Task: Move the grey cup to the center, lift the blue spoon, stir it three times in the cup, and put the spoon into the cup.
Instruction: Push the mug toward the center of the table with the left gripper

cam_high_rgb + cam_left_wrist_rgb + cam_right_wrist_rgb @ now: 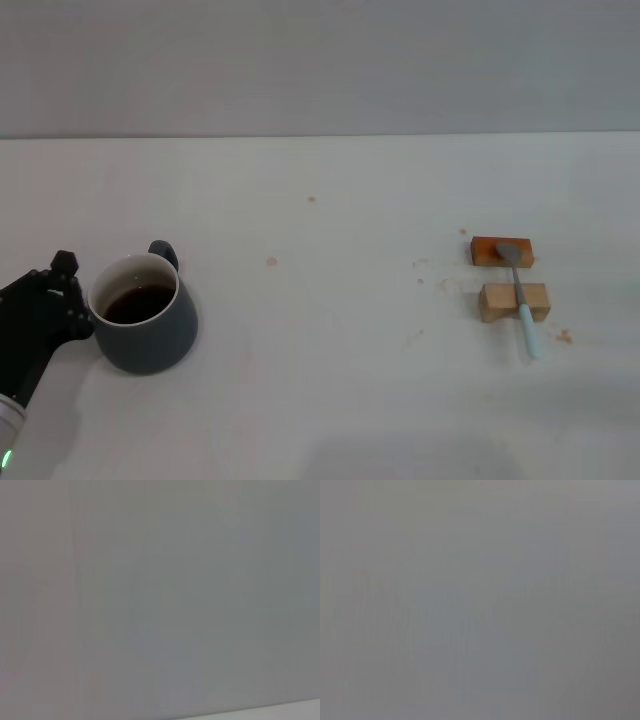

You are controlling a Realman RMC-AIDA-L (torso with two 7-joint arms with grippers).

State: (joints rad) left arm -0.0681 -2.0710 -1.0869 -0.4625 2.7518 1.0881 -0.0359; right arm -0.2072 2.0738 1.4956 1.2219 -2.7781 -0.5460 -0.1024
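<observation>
Nothing is done yet: the cup (pixel 143 315) sits at 8 o'clock on the bench (pixel 330 400), the spoon (pixel 520 296) untouched across two blocks (pixel 512 278) at 3 o'clock. The left hand (pixel 62 300) touches the cup, not gripping it; whether it is open or shut I cannot tell.

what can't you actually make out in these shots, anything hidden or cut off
- Left gripper, head view: beside the grey cup; contact is unclear, and the arm is cut by the picture's edge.
- Right gripper: in no view.
- Both wrist views: only blank grey, nothing identifiable.
- Blue spoon, head view: lies across two wooden blocks; too small to tell whether its tip touches the table.
</observation>
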